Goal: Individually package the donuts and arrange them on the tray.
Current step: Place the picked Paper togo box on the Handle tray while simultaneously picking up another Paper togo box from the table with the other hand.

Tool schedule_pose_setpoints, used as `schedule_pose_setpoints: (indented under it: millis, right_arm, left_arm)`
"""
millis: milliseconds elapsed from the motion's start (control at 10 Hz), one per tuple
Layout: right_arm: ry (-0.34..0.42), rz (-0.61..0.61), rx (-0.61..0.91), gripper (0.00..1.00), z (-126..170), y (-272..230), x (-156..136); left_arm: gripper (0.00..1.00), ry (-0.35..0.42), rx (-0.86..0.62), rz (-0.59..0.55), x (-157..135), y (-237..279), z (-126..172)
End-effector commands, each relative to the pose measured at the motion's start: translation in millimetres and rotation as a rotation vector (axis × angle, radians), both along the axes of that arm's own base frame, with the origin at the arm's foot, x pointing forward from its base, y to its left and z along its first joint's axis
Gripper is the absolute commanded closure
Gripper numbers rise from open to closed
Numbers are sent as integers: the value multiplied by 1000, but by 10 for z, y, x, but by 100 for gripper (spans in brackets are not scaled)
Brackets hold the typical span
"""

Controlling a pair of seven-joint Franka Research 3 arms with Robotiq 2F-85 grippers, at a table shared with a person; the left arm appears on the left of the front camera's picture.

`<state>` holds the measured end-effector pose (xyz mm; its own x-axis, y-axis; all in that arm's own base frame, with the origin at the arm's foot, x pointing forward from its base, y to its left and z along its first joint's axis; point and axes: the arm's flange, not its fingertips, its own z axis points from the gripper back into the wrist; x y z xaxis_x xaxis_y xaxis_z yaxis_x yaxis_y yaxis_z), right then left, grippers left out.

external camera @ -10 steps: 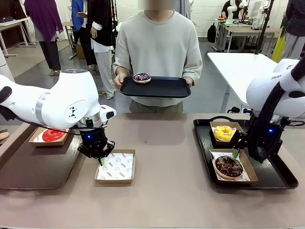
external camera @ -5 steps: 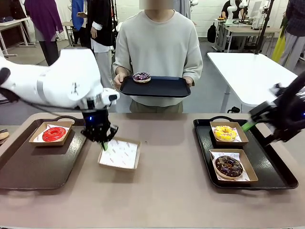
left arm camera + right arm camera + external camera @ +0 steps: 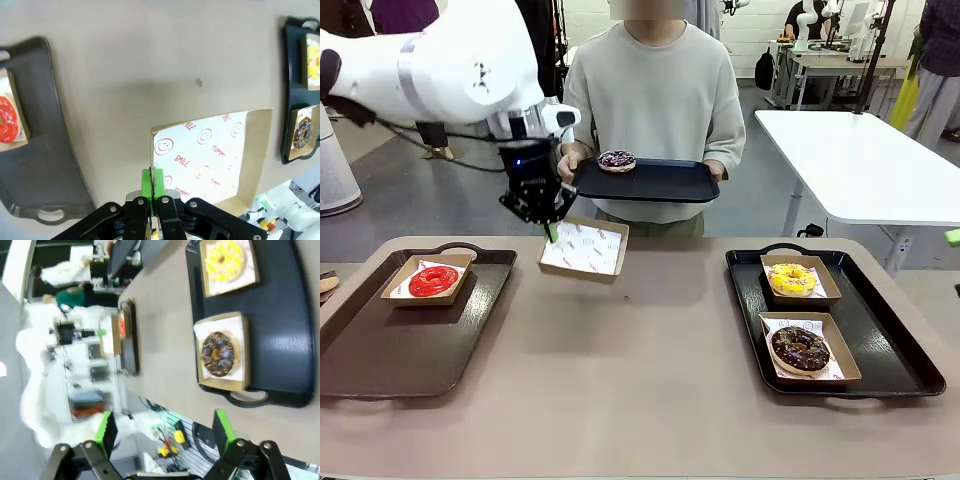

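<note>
My left gripper is shut on the left edge of an empty brown box lined with white printed paper, holding it in the air just below the person's black tray. That tray carries the purple-iced donut. In the left wrist view the green pads pinch the box rim. The red donut sits boxed on the left tray. Yellow donut and chocolate donut sit boxed on the right tray. My right gripper is open, raised off to the right of that tray.
The person stands at the far side, both hands on the held tray. A white table stands behind at the right. The tabletop between the two trays is bare.
My left gripper has lifted the box off the table and carried it up toward the person's tray. The right arm has pulled away from the right tray, off to the right.
</note>
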<state>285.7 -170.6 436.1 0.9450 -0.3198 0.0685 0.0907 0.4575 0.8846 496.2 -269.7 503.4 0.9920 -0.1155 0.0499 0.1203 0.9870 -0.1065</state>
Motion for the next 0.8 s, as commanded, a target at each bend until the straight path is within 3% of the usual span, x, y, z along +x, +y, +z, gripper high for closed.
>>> schedule_pose_setpoints:
  millis: [0,200,700]
  right_arm:
    - [-10,-69,83,0,-345,-210,-70]
    - [-33,-142,162,0,-579,-498,-173]
    - [-71,-162,167,0,-844,-635,-192]
  left_arm:
    - [100,-9,32,-16,248,-198,100]
    - [100,-12,72,-23,417,-339,156]
    - [100,45,128,-7,911,-420,24]
